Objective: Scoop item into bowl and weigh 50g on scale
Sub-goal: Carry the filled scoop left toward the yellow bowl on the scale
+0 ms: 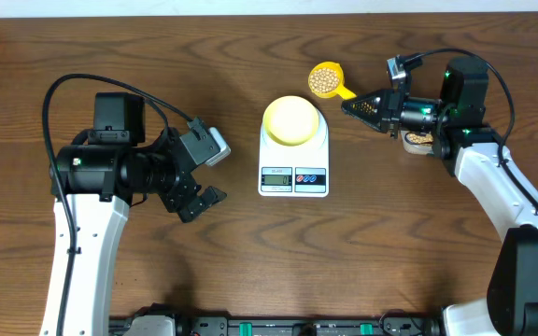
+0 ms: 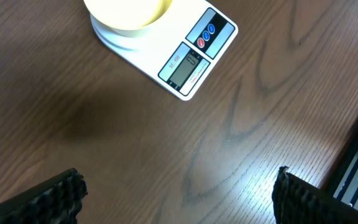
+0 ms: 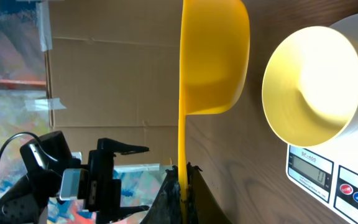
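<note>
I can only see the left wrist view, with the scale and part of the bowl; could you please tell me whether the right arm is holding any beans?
Observer: Yes. The right gripper is shut on the handle of a yellow scoop, and the overhead view shows beans in its cup.
Operator: Thank you. Is the scoop above the bowl?
Observer: No. Seen from overhead, it hangs just off the far right side of the bowl, not over its opening.
Operator: Is there anything in the bowl?
Observer: No beans show inside it in either the overhead or the right wrist view; the inside looks plain pale yellow.
</note>
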